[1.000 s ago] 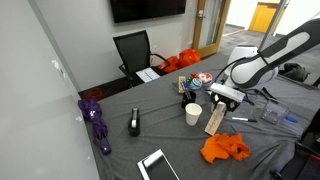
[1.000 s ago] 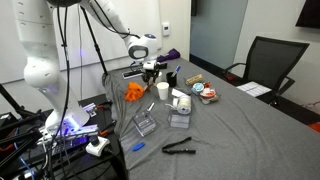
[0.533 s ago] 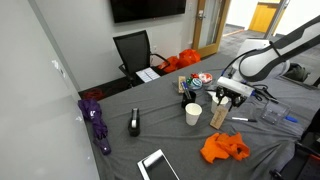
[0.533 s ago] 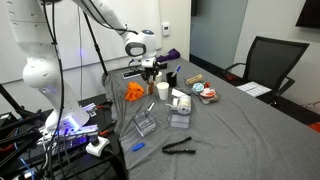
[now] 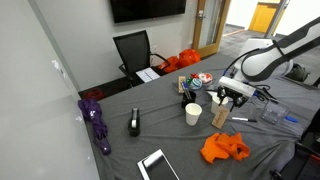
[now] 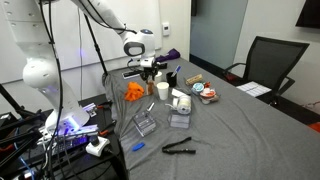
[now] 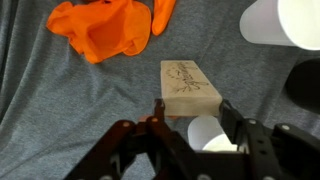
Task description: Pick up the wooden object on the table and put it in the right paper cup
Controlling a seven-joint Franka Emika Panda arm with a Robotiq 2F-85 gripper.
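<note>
The wooden block, pale with a dark drawing on top, lies between my fingers in the wrist view. My gripper is shut on its near end. In both exterior views the gripper holds the block nearly upright, just above the grey table. A white paper cup stands just beside the block. In the wrist view one white cup shows at the top right. A white rounded shape shows under the block; I cannot tell what it is.
An orange cloth lies near the block. A dark cup is close by. A black tool, a tablet, a purple object, clear boxes and a chair are also in view.
Since one second ago the gripper and the block have risen a little and shifted slightly away from the orange cloth. Over the last half second almost nothing moved.
</note>
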